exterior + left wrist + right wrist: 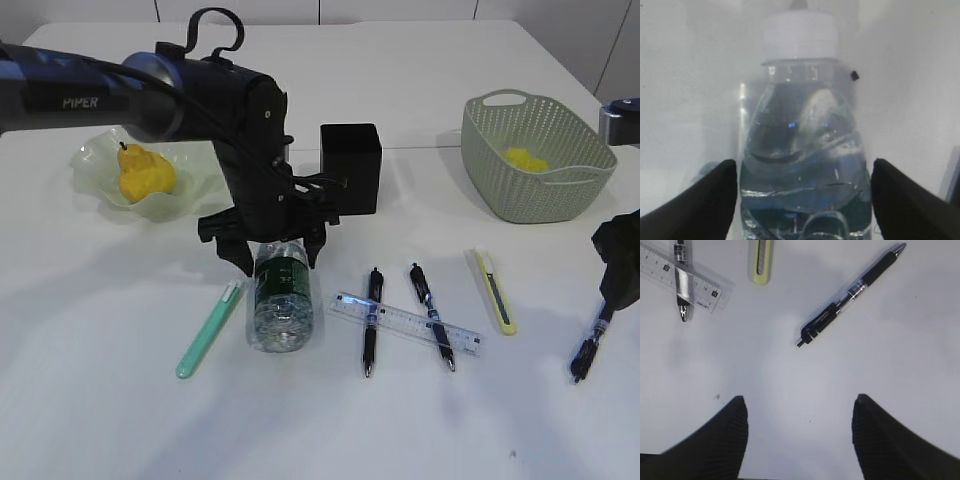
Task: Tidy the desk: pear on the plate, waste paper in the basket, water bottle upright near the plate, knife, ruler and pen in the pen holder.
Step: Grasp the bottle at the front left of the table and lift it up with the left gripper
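A clear water bottle with a green label lies on its side on the table, its white cap pointing away from my left wrist. My left gripper is open and straddles the bottle, one finger on each side. A yellow pear sits on the pale green plate. Yellow waste paper lies in the green basket. A clear ruler lies across two black pens. A yellow knife lies beside them. My right gripper is open and empty above a third pen.
The black pen holder stands behind the bottle, close to my left arm. A mint green pen-shaped cutter lies left of the bottle. The ruler and the yellow knife show at the top of the right wrist view.
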{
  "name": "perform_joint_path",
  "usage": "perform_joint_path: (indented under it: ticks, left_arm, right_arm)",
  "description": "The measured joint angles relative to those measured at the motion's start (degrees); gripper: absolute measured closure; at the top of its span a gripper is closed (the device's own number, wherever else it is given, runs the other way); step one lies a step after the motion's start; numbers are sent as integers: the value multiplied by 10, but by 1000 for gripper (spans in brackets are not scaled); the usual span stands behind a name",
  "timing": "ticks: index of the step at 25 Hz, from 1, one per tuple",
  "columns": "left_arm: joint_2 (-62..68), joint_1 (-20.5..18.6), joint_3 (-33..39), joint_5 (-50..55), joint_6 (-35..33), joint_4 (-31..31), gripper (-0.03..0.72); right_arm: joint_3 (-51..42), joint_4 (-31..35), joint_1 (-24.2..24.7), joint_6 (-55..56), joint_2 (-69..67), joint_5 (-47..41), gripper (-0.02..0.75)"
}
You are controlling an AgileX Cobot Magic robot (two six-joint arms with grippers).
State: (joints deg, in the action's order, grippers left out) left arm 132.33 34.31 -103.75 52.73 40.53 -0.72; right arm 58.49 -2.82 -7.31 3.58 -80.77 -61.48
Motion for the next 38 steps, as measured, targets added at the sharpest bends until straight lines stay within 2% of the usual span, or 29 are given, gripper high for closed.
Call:
perform_joint_path:
  ticks: [7,12,20,33,38]
  left_arm:
    - [0,0,0,0,0,7,106]
    - [0,0,0,0,0,7,204]
    - [0,0,-1,1,0,7,311]
    - [0,0,-1,0,-1,-3,314]
    - [-3,0,-1,0,-28,-44,314]
  right_arm:
    - [0,0,0,0,0,0,256]
    - [0,0,0,0,0,0,256]
    - [0,0,0,0,0,0,256]
    - [0,0,0,0,0,3,256]
    - [0,0,0,0,0,3,256]
